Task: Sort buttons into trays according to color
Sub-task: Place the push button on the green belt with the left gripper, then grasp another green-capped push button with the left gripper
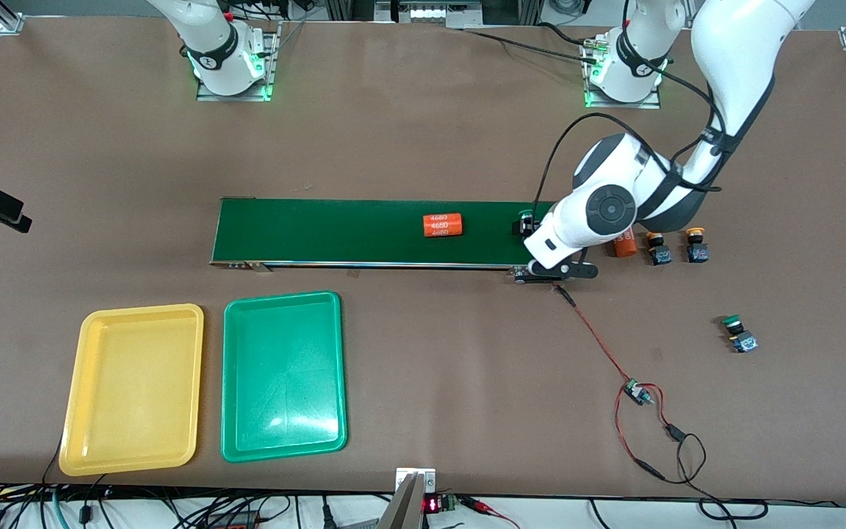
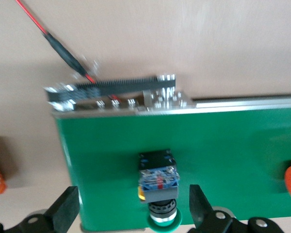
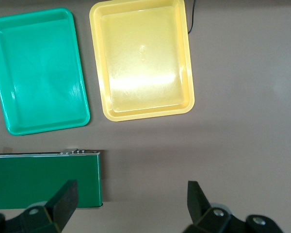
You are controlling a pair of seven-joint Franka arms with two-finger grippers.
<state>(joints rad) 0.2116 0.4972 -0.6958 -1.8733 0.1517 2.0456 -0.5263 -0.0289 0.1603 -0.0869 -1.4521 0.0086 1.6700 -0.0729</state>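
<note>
Both trays, yellow tray [image 1: 133, 389] and green tray [image 1: 283, 376], are seen empty, nearest the camera. On the conveyor belt [image 1: 335, 231] a green button [image 2: 157, 187] has been set down beneath the left gripper [image 2: 133, 206], jaws spread. Retreat is judged next. The right gripper [image 3: 128, 204] waits, jaws spread.

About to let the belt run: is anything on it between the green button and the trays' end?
Yes. An orange cylinder lies on the conveyor belt between the green button, under the open left gripper, and the belt end nearest the green tray.
</note>
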